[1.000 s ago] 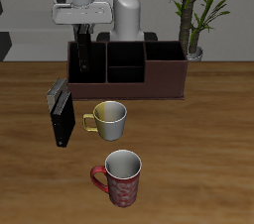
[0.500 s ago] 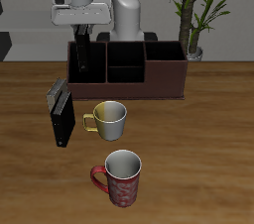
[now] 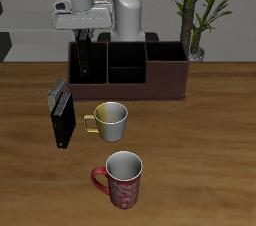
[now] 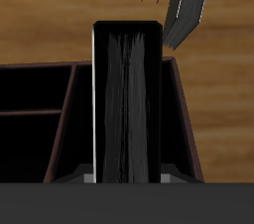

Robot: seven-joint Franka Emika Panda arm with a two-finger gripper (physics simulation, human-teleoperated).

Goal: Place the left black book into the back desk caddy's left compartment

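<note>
The black book (image 3: pixel 87 58) hangs upright from my gripper in the left compartment (image 3: pixel 75 66) of the back desk caddy (image 3: pixel 165 80), its top edge above the rim. My gripper (image 3: pixel 85 36) is closed on the top of the book and holds it. In the wrist view the book (image 4: pixel 127 99) is held on end inside the dark-walled end section of the caddy (image 4: pixel 185 119), and my fingertips (image 4: pixel 89 178) press on either side of it.
One more black book and a grey book stand on the table in front of the caddy. A yellow-handled grey mug (image 3: pixel 110 120) and a red mug (image 3: pixel 122 178) stand nearer the front edge. A potted plant (image 3: pixel 195 15) stands behind the caddy's other end.
My gripper has moved down a little toward the caddy. The book has moved down with it.
</note>
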